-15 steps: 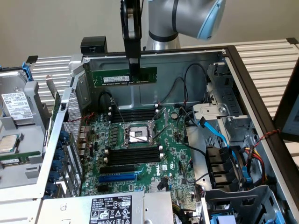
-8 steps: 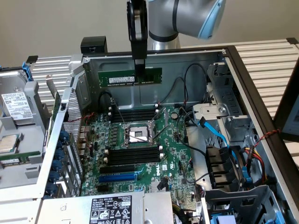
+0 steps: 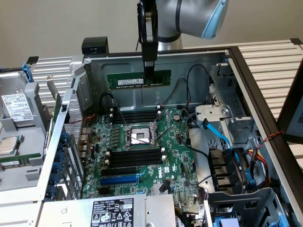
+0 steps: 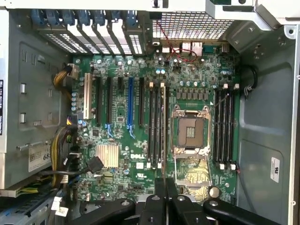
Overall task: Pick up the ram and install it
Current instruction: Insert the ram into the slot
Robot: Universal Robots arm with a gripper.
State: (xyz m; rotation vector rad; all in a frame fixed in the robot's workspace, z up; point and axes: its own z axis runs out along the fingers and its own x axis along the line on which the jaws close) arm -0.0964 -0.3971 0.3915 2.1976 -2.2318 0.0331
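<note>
The ram [image 3: 124,79], a long green stick with a white label, hangs level in the air in front of the case's back wall. It is above the motherboard [image 3: 175,156]. My gripper [image 3: 149,70] comes straight down from above and is shut on the stick's upper edge, right of its middle. In the wrist view the ram [image 4: 163,122] appears edge-on as a thin line running out from my black fingers [image 4: 160,194]. That line lies over the black memory slots [image 4: 154,126] beside the CPU socket [image 4: 191,129].
Black memory slots [image 3: 136,116] and a second bank [image 3: 135,158] flank the open CPU socket [image 3: 140,137]. A blue expansion slot [image 3: 120,180] lies nearer the power supply [image 3: 113,212]. Loose cables [image 3: 215,135] and a drive cage [image 3: 236,175] fill the exterior view's right. The case wall [image 3: 189,85] stands behind.
</note>
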